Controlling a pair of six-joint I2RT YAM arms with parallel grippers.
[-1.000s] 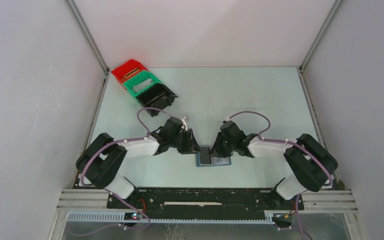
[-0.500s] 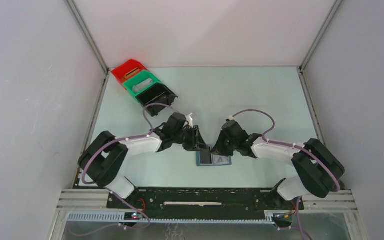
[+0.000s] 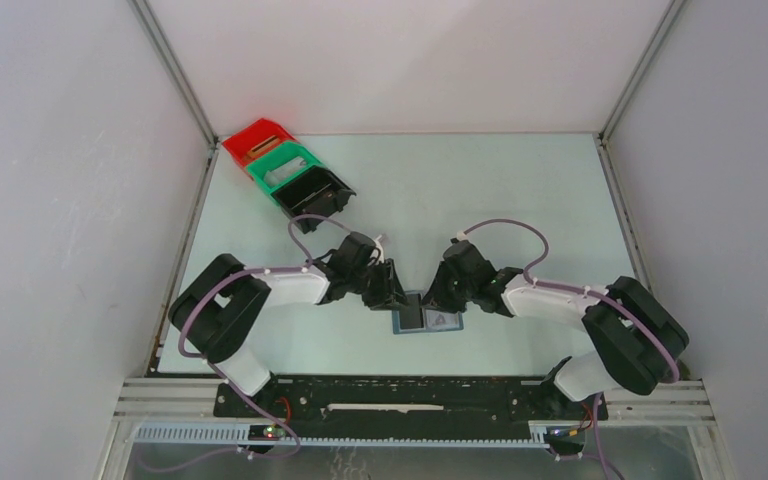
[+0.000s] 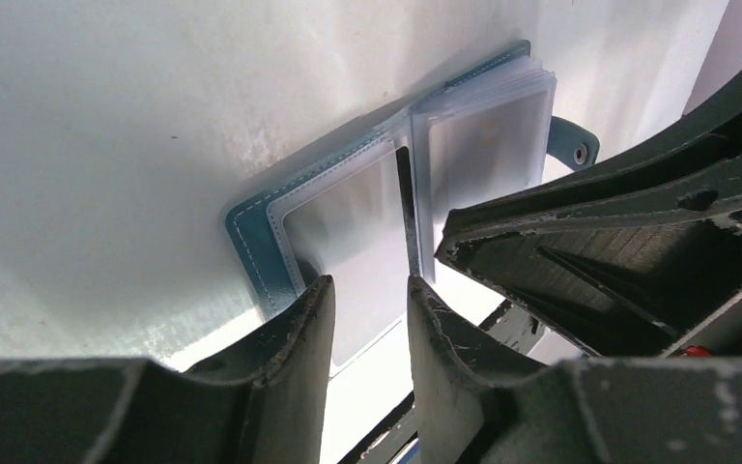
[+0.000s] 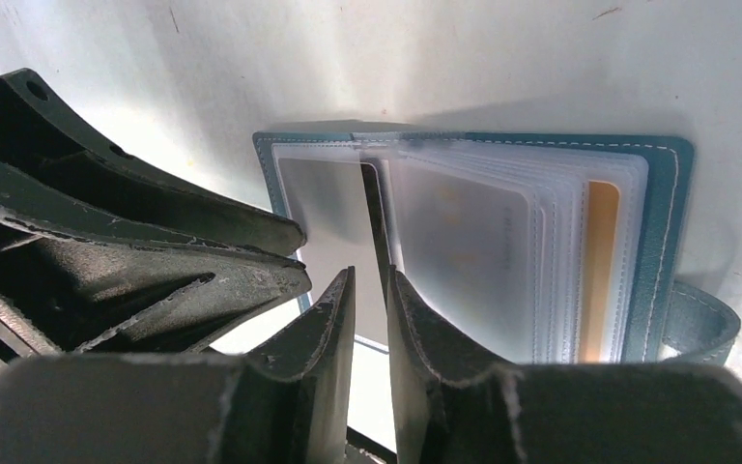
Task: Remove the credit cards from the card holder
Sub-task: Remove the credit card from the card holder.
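Pale green table (image 3: 520, 200) carries the open card holder (image 3: 427, 318) near six o'clock, credit cards (image 5: 464, 251) not yet out; my left claw (image 4: 369, 292) sits part open and right claw (image 5: 369, 282) nearly clenched, though I cannot tell whether they grip anything.

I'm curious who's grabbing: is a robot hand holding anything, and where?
Hard to tell. The right gripper's jaws straddle a thin dark leaf standing up in the open card holder, toward its far edge; contact is hidden.

no word, brand or number can be read anywhere. the cards in the clear sleeves (image 5: 464, 251) of the card holder (image 5: 671, 193) show only faint, hazy marks, too blurred to make out as letters or digits.
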